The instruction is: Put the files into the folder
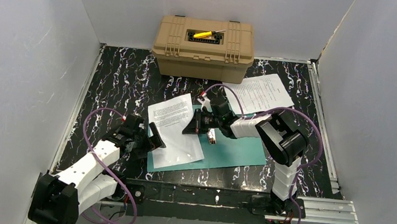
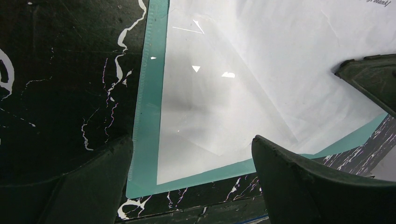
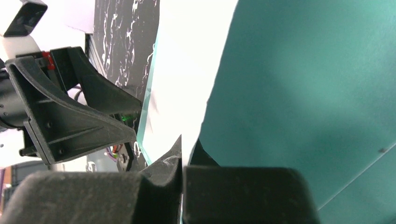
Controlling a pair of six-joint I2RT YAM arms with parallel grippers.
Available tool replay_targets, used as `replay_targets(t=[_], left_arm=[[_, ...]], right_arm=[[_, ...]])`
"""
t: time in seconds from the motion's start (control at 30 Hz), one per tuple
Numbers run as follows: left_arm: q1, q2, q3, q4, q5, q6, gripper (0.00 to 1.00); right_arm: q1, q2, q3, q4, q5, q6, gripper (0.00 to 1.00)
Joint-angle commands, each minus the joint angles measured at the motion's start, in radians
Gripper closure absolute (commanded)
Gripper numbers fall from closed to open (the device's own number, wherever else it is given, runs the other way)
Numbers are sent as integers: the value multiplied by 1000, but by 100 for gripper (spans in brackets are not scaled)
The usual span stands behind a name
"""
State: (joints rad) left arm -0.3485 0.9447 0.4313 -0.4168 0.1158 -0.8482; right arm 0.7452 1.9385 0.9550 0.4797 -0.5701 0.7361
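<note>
Pinching sheet point(image 1: 175, 122), print perhaps "blank]"

Left arm point(image 1: 93, 159) and right arm point(image 1: 285, 153) rise from the base rail point(image 1: 194, 195) — white shells, black joints, looping purple cables point(image 1: 86, 128), matte-black wedge fingers point(image 2: 303, 186).
</note>
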Motion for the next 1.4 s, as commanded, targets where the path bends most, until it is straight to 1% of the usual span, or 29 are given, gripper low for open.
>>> replay_targets(t=[0.0,0.2,0.37,0.53,1.03,1.37], left_arm=[[2,19,-50,-35,-11,6,2],[2,14,-58,-30,-8,5,2],[2,14,-57,-28,-6,5,2],[2,12,-52,-33,-10,8,2],[3,14,-44,-39,-21,8,2],[2,19,-46,-24,-13,0,2]], right_arm=[[14,-35,-45,151,58,95,99],[24,-30,-102,236,101,162,99],[34,-16,-116,290,89,194,99],[47,-19,-111,277,73,175,99],[63,-66,-131,152,74,85,99],[72,-90,-178,168,101,98,99]])
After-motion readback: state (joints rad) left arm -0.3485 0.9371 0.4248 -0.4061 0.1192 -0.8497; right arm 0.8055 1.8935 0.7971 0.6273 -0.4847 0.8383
